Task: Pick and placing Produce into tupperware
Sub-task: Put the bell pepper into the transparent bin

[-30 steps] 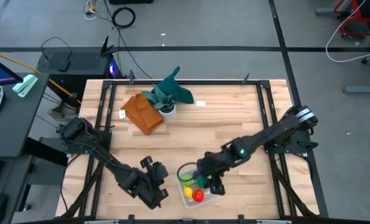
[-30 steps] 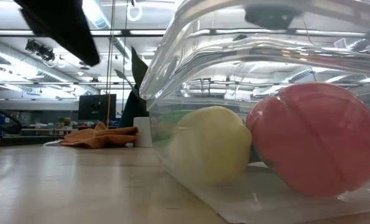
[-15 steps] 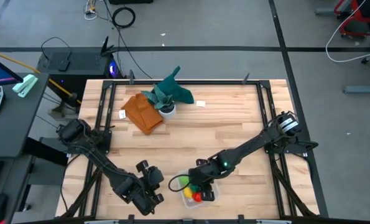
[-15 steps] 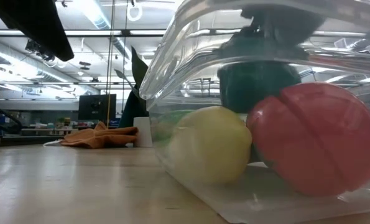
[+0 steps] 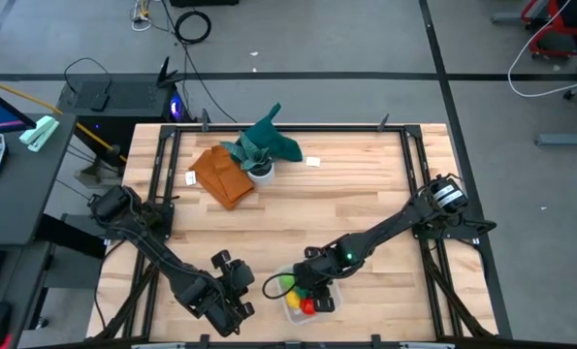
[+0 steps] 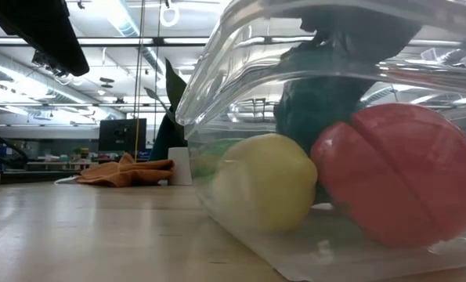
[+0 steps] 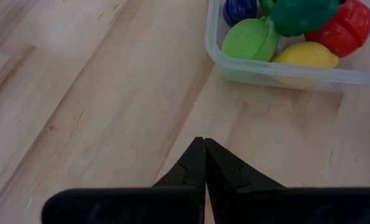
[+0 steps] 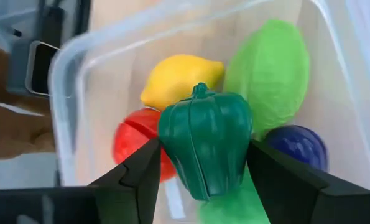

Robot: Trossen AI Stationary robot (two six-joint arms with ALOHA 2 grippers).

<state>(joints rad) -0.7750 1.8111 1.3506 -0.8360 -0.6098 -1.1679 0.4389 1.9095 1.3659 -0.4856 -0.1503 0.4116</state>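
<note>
Clear tupperware [image 5: 329, 291] near table [image 5: 346, 194] front edge, right claw [image 8: 200, 165] inside

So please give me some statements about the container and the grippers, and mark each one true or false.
1. The dark green pepper sits between the right gripper's fingers. True.
2. The container is empty. False: it holds a lemon, tomato, lime and a purple fruit.
3. The left gripper is shut. True.
4. The left gripper is inside the container. False: it is beside it, over bare table.
</note>
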